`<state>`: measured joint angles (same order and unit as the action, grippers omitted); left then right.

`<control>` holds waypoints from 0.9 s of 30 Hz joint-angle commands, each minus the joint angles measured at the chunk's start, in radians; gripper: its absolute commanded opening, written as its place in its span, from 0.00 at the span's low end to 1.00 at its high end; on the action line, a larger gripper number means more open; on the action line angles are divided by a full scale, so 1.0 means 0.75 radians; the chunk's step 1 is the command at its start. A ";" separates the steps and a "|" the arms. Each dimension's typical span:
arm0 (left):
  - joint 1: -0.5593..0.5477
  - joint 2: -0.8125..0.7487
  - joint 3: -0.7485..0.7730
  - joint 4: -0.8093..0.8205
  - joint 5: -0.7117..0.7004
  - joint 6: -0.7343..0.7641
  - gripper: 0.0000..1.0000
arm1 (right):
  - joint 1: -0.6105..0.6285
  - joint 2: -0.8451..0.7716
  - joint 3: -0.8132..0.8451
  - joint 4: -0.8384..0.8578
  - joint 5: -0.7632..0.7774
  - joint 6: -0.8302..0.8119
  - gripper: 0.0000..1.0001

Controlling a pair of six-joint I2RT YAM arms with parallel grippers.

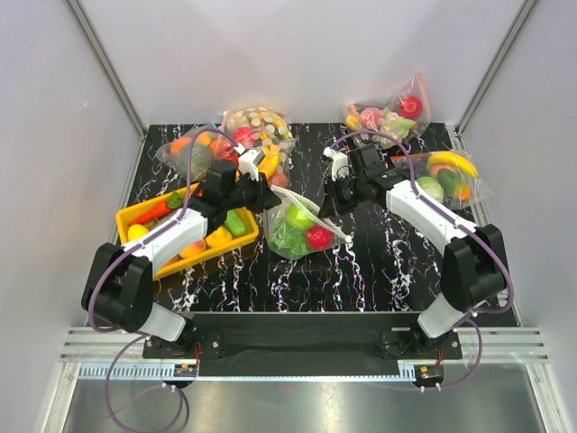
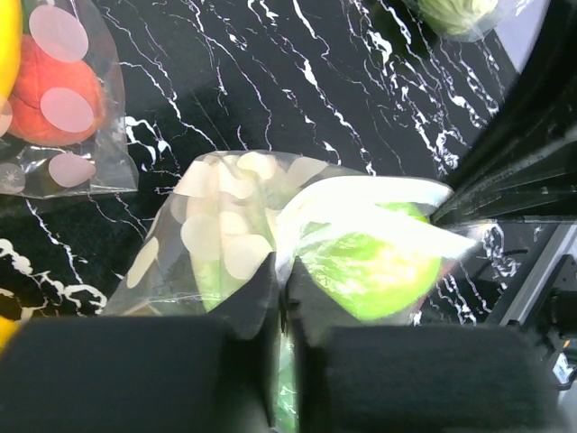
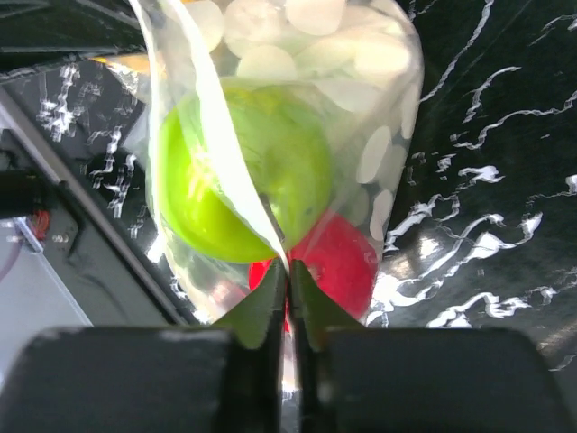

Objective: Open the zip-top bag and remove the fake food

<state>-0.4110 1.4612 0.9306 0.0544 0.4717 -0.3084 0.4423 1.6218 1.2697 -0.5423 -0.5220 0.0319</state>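
Note:
The dotted zip-top bag (image 1: 302, 230) lies at the table's middle between both arms. It holds a green apple (image 1: 299, 216), a red round fruit (image 1: 319, 237) and leafy green lettuce (image 1: 285, 240). My left gripper (image 1: 268, 197) is shut on the bag's left edge. In the left wrist view the gripper (image 2: 281, 271) pinches the plastic (image 2: 225, 225) beside the apple (image 2: 370, 271). My right gripper (image 1: 328, 204) is shut on the bag's right edge. In the right wrist view the gripper (image 3: 290, 275) pinches the plastic with the apple (image 3: 243, 180) and the red fruit (image 3: 343, 266) just beyond.
A yellow tray (image 1: 132, 216) of loose fake food sits under the left arm. Other filled bags stand at the back: a dotted bag with bananas (image 1: 259, 128), one at the back left (image 1: 191, 155), one at the back right (image 1: 388, 113) and one at the right (image 1: 446, 176).

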 commanded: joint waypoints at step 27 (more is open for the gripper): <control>-0.266 -0.179 0.234 -0.547 -0.332 -0.438 0.72 | 0.061 -0.131 -0.018 0.024 0.011 0.119 0.00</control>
<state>-0.6041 1.3197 1.0760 -0.3157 0.2588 -0.6086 0.4702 1.5650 1.2354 -0.5442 -0.5133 0.1131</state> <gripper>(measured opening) 0.715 0.011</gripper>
